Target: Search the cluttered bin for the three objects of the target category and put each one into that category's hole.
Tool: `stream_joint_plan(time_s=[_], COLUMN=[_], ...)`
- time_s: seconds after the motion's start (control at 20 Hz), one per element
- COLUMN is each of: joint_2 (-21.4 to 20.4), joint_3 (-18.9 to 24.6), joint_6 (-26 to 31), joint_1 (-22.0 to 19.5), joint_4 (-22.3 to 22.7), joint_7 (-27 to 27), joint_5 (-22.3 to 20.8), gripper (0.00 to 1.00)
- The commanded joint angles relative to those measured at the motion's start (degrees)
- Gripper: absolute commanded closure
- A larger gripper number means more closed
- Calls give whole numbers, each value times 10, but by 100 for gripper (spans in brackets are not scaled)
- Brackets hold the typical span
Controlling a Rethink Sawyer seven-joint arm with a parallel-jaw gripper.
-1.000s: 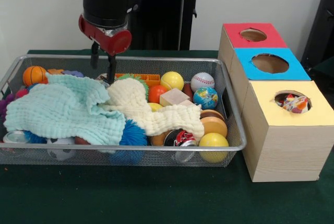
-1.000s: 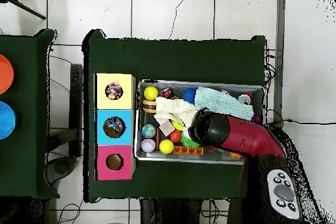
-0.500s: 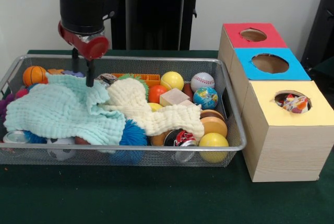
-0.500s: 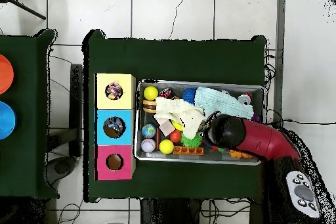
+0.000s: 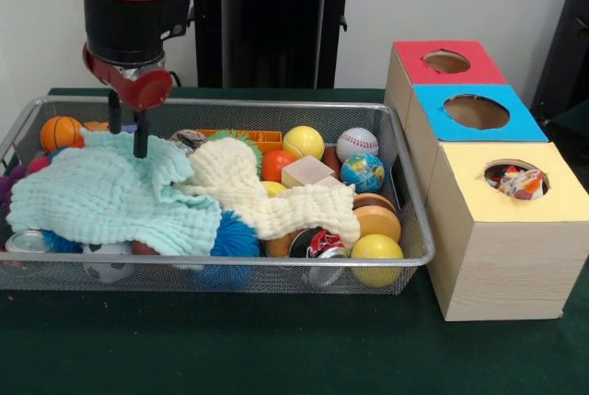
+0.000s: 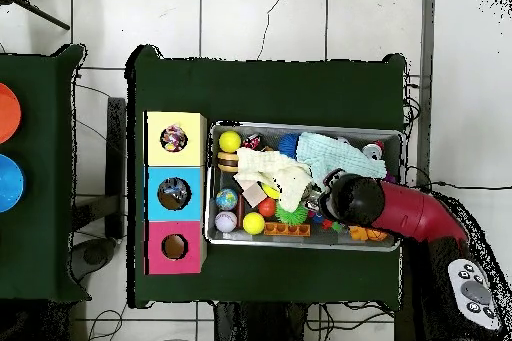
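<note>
Gripper: the gripper [image 5: 128, 128] hangs from the red and black arm [image 5: 126, 8] over the far part of the wire bin [image 5: 409, 194], at the picture's left in the front view. Two dark fingers [image 5: 141, 135] point down fully open, nothing held; their tips sit at the far edge of the mint towel [image 5: 110, 194]. I cannot tell whether they touch the cloth.

Gripper, overhead: the arm's round head [image 6: 350, 200] covers the gripper; the head stands over the bin's half away from the boxes, on the side toward the robot's base.

Under the tool: the mint towel spreads out from the fingers toward the camera in the front view, draped over the clutter. A cream towel [image 5: 253, 192] lies just beside it, on the boxes' side of the tool.

Beside the tool: a small basketball [image 5: 61, 133] sits near the fingers on the side away from the boxes.

Farther from the tool, toward the boxes: a yellow ball [image 5: 303, 142], a baseball [image 5: 357, 145], a globe ball [image 5: 363, 172] and a pale wooden block [image 5: 307, 171].

Target hole: the round hole [image 5: 515, 179] in the yellow-topped box [image 5: 506, 248] is well apart from the gripper, past the bin's other end.

Task object: one printed cloth ball [image 5: 522, 183] shows inside that hole. In the overhead view it is a patterned patch [image 6: 174, 138] in the opening.

Other task objects: none that I can make out in the bin.

Other boxes: the blue-topped box [image 5: 509, 123] and the red-topped box [image 5: 409, 62] stand in line beyond the yellow one.
</note>
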Motion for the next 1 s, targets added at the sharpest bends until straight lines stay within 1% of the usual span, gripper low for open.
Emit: stream_joint_plan(time_s=[0.05, 0.4, 0.6, 0.75, 0.85, 0.9, 0.95, 1.0], joint_2=[63, 121, 129, 124, 120, 120, 119, 119], joint_3=[62, 67, 67, 71, 74, 79, 73, 81], joint_6=[11, -35, -42, -38, -27, -18, -17, -19], joint_1=[-7, -1, 4, 2, 0, -4, 3, -3], joint_4=[-46, -77, -74, -59, -58, -59, -66, -64], joint_7=[-92, -58, -38, -26, -27, -35, -41, -51], joint_5=[-51, -66, -63, -52, -45, -44, -54, -55], gripper=[0, 0, 0, 0, 0, 0, 0, 0])
